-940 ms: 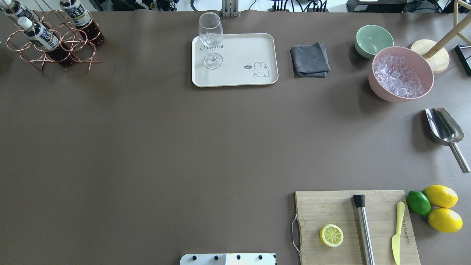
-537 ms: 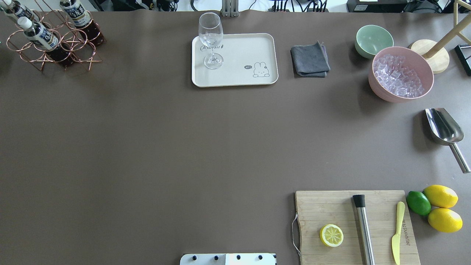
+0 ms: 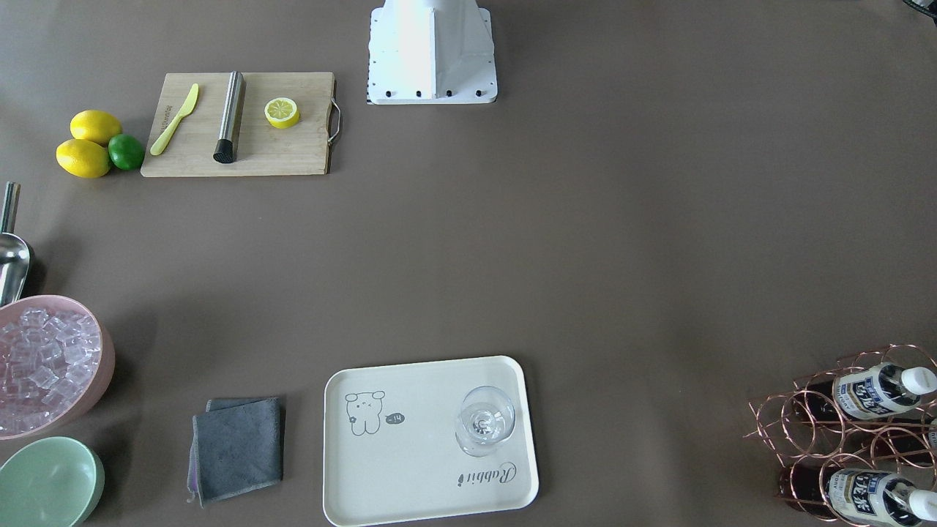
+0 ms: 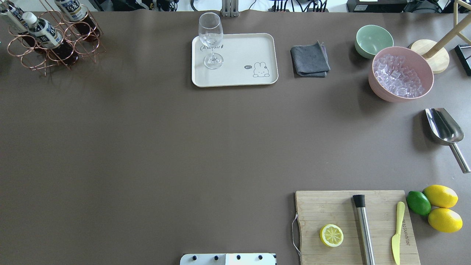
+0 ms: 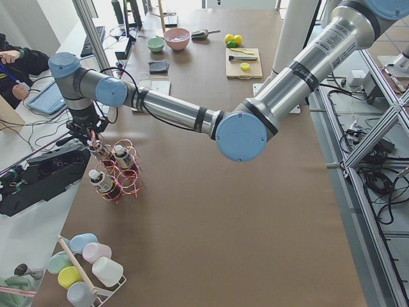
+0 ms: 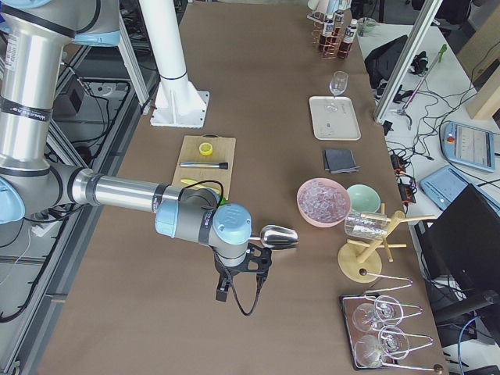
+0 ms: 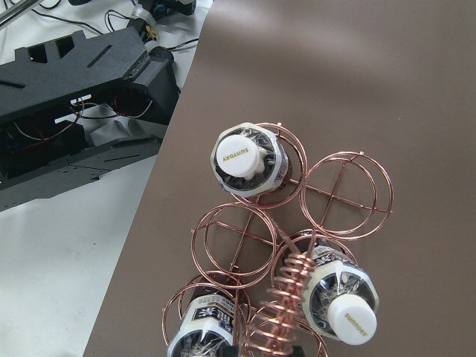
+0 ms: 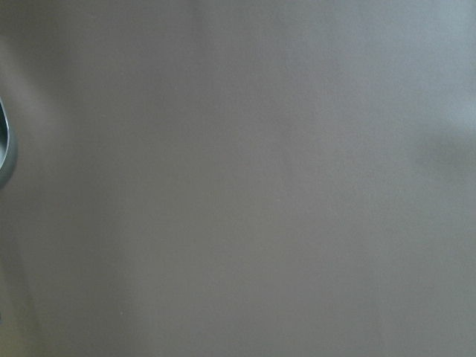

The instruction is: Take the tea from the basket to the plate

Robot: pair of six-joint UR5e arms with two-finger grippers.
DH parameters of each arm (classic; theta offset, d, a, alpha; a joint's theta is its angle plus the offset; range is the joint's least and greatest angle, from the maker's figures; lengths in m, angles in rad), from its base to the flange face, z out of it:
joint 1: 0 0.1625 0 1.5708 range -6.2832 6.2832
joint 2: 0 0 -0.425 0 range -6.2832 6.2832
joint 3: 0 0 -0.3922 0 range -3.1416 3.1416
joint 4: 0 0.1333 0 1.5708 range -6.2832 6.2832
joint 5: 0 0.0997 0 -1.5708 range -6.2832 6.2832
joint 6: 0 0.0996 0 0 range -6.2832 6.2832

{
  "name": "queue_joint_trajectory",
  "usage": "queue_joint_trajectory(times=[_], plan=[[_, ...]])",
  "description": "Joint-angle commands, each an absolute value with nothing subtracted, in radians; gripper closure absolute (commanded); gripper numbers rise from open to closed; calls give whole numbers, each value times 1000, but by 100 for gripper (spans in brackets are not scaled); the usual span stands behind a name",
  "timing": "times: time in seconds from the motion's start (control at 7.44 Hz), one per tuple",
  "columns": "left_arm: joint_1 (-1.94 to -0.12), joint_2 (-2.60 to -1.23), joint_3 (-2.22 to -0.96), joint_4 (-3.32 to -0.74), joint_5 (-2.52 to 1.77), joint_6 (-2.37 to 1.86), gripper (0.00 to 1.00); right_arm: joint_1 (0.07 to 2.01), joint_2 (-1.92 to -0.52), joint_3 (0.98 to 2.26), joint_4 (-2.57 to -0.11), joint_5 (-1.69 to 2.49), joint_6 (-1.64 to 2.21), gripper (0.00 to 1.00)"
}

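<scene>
1. While the left gripper (image 5: 94, 142) hangs over the basket (image 7: 344, 195), it grips the basket's handle; the right gripper (image 6: 224, 291) is open and empty.
2. The tea (image 4: 46, 32) sits in the basket, ten o'clock overhead; the plate (image 4: 244, 48), twelve.

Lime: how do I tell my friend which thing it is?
Find the wooden cutting board on the robot's right side of the table. Beside it sit three fruits. The lime is the only green one, next to two yellow lemons.

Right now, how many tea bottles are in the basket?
3 bottles, seen from the left wrist: one in the basket's top ring, one lower right by the handle, one lower left, partly cropped.
</scene>
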State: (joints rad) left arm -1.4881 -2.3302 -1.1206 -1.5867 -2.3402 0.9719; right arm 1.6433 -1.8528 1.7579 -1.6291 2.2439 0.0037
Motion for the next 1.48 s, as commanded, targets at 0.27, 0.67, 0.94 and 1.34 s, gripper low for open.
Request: queue_joint_trajectory(times=[0.27,0.67,0.94,1.34], plan=[[-1594,-2263,-1335,-1442,-2388,1139,100,1641,-1850,1758,-1629,2238,3,0],[-1575,-2100,-1687,-1370,-2390,1135,100,1641,-1850,1758,-1629,2237,3,0],[-1513,-2102,-1808,-1309,-2388,1059,100,1641,-1850,1758,-1629,2238,5,0],[-1404,-2103,-1946,-1275,-2388,846,100,1641,-1852,1758,-1629,2238,3,0]])
